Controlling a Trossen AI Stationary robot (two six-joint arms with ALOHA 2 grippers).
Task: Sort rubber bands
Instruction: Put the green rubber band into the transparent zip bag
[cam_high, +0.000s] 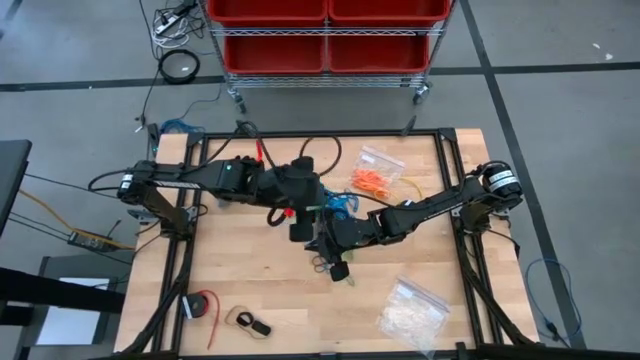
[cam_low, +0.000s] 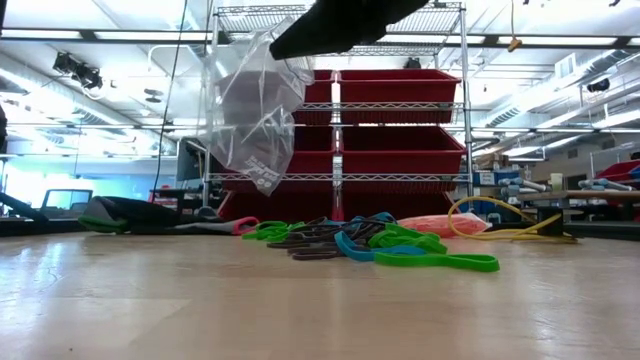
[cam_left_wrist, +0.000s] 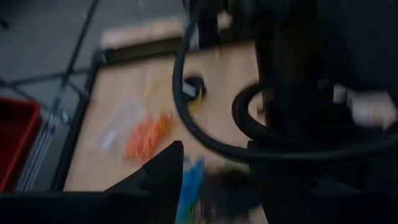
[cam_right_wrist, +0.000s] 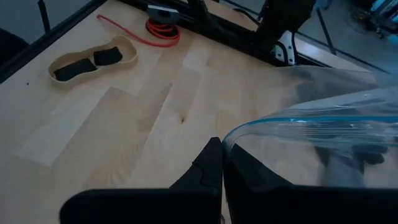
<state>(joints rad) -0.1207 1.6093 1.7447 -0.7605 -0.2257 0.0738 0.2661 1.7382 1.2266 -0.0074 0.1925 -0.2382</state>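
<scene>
The rubber bands lie in two lots: a heap of green, blue and black loops (cam_low: 370, 245) mid-table, seen also in the high view (cam_high: 340, 205), and an orange pile (cam_high: 372, 181) farther back inside a small clear bag (cam_high: 381, 160). My right gripper (cam_right_wrist: 217, 152) is shut on a clear zip bag (cam_low: 255, 110), which hangs above the table in front of the heap. My left gripper (cam_high: 300, 225) hovers over the middle of the table beside the right one, open, with nothing showing between its fingers; its wrist view is blurred. My right gripper pinches the clear bag's open rim (cam_right_wrist: 233, 138), by the blue zip line, between its two shut fingers. It comes slanting down from the table's right side. The bag hangs below the fingers (cam_low: 290, 42), mouth gaping, lifted clear of the table.
A clear bag of whitish pieces (cam_high: 411, 311) lies near the front right. A red loop (cam_high: 205, 305) and a tan piece with black inserts (cam_high: 250, 322) lie front left. A yellow cable (cam_low: 500, 225) lies at the back right. Red bins (cam_high: 325, 30) stand beyond the table.
</scene>
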